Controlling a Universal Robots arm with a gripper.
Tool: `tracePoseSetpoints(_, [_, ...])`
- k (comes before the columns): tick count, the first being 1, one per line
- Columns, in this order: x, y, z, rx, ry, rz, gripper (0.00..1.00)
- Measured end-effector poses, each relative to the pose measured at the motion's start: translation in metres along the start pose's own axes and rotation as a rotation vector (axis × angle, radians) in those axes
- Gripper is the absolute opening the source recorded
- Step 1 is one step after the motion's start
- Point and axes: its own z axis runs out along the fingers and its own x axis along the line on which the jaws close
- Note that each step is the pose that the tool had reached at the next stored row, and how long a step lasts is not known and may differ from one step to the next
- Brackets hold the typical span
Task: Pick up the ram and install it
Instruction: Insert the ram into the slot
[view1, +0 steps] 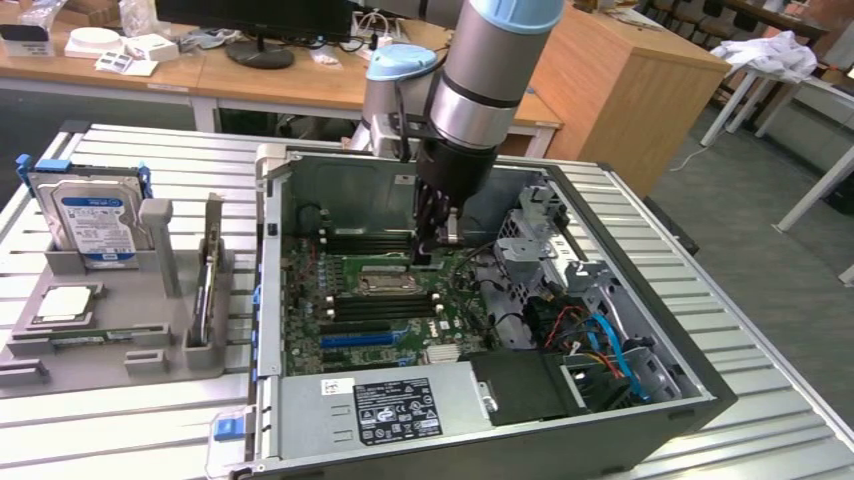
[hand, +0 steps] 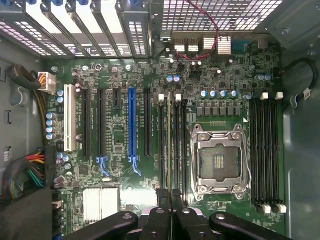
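My gripper (view1: 430, 248) reaches down into the open computer case (view1: 694, 375), over the motherboard (view1: 350, 318). In the wrist view its black fingers (hand: 161, 212) are pressed together on the ram (hand: 170, 145). The ram shows edge-on as a thin greenish line running away from the gripper (hand: 170, 196). It lines up with the bank of memory slots (hand: 176, 150) between the empty CPU socket (hand: 219, 160) and the expansion slots. I cannot tell whether the ram touches a slot or hangs above it.
A grey tray (view1: 27, 360) at the exterior view's left holds the hard drive (view1: 91, 215) and the square processor chip (view1: 67, 303). Inside the case are the power supply (view1: 400, 405), coloured cables (view1: 601, 340), a drive cage (view1: 534, 225) and a second memory bank (hand: 267, 150).
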Motion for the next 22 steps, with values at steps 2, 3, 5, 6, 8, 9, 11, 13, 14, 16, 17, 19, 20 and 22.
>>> tracePoseSetpoints(2, [0.0,0.0,0.001,0.0,0.0,0.0,0.12])
tracePoseSetpoints(3, [0.0,-0.0001,0.0016,0.0,-0.0001,0.0,0.12])
tracePoseSetpoints(5, [0.0,-0.0001,0.0026,0.0,-0.0001,0.0,0.12])
tracePoseSetpoints(6, [0.0,-0.0001,0.0031,0.0,-0.0001,0.0,0.12])
tracePoseSetpoints(8, [0.0001,-0.0002,0.004,0.0,0.0,0.0,0.12])
tracePoseSetpoints(9, [0.0001,-0.0002,0.0045,0.0,0.0001,0.0,0.12])
tracePoseSetpoints(11, [0.0001,-0.0002,0.0054,0.0,0.0,0.0,0.12])
tracePoseSetpoints(13, [0.0001,-0.0003,0.0063,0.0,0.0,0.0,0.12])
tracePoseSetpoints(14, [0.0001,-0.0003,0.0068,0.0,0.0,0.0,0.12])
tracePoseSetpoints(16, [0.0001,-0.0003,0.0077,0.0,0.0001,0.0,0.12])
tracePoseSetpoints(17, [0.0001,-0.0003,0.0081,0.0,0.0,0.0,0.12])
tracePoseSetpoints(19, [0.0001,-0.0004,0.009,0.0,0.0,0.0,0.12])
tracePoseSetpoints(20, [0.0002,-0.0004,0.0094,0.0,0.0001,0.0,0.12])
tracePoseSetpoints(22, [0.0002,-0.0004,0.0102,0.0,0.0,0.0,0.12])
